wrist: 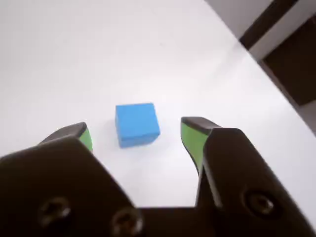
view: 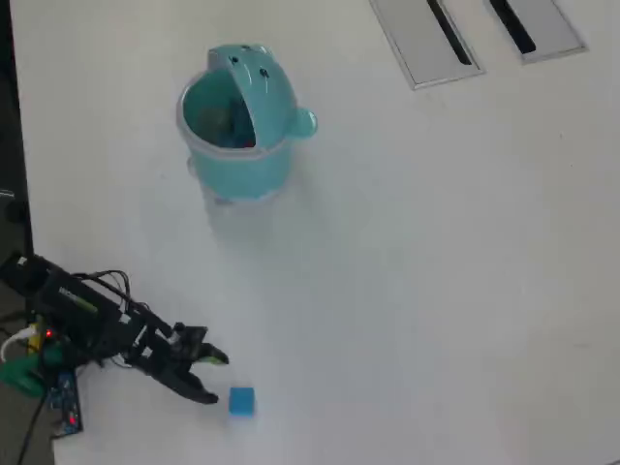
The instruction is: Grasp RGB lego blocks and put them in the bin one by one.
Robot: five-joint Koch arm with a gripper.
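One blue block shows in the wrist view, a matte, sharp-edged cube on the smooth white table, lying between and just beyond the green-padded tips of the gripper, whose jaws stand wide apart and hold nothing; the block sits slightly skewed to the jaws, so closing now could catch a corner and spin or squirt it away. From overhead, the gripper points at the block near the table's lower edge, well apart from the round teal bin, whose lid stands open; a shove might push the cube off the table.

block: blue | bin: teal | hand: black (green pads) | table: white
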